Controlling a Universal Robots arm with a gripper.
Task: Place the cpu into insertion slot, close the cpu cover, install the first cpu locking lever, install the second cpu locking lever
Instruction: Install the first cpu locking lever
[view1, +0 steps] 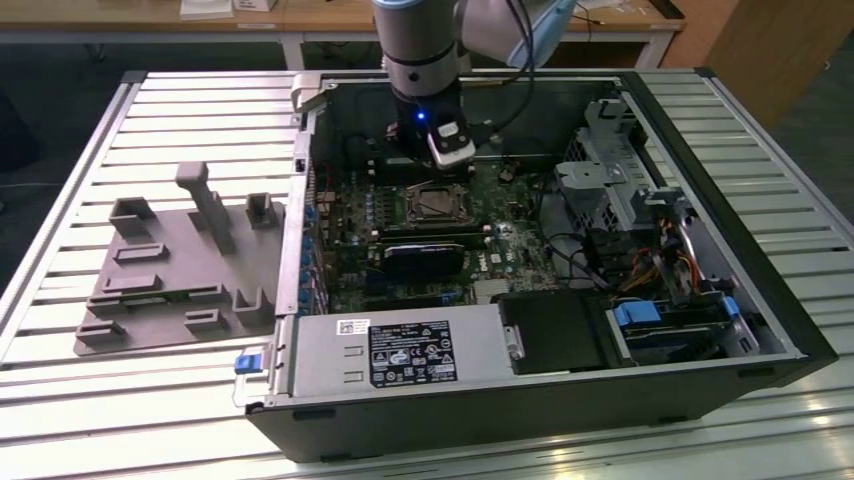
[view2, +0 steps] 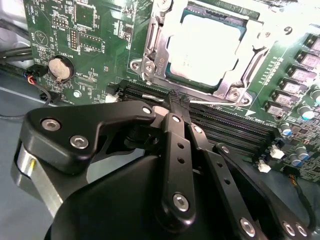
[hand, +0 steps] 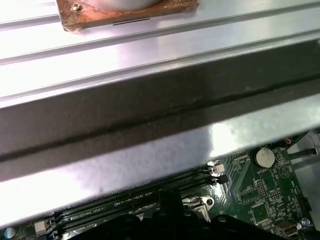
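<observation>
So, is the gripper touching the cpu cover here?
Cannot tell. In the second wrist view the gripper ends right beside the cpu cover, over the black slots, and its own tip hides whether there is a gap.

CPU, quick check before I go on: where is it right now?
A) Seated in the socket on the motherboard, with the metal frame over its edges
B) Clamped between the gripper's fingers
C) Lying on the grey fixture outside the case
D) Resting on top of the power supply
A: in the second wrist view the cpu lies flat on the motherboard with the cpu cover framing its edges, and the gripper sits beside it.
</observation>
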